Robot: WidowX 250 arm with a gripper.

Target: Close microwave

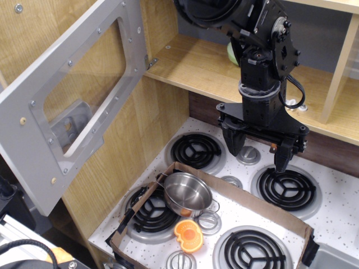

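Microwave door, a wide grey plastic panel with a clear window, stands swung open, up and well to the left of the gripper. It looks light and stiff, hinged at its upper right corner, so I judge a push on the flat frame near the free lower edge would suffice; no handle is visible from this side. The gripper hangs empty, fingers spread wide, above the stove burners.

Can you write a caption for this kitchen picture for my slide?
Robot gripper hangs open above the toy stove while the grey microwave door swings wide open.
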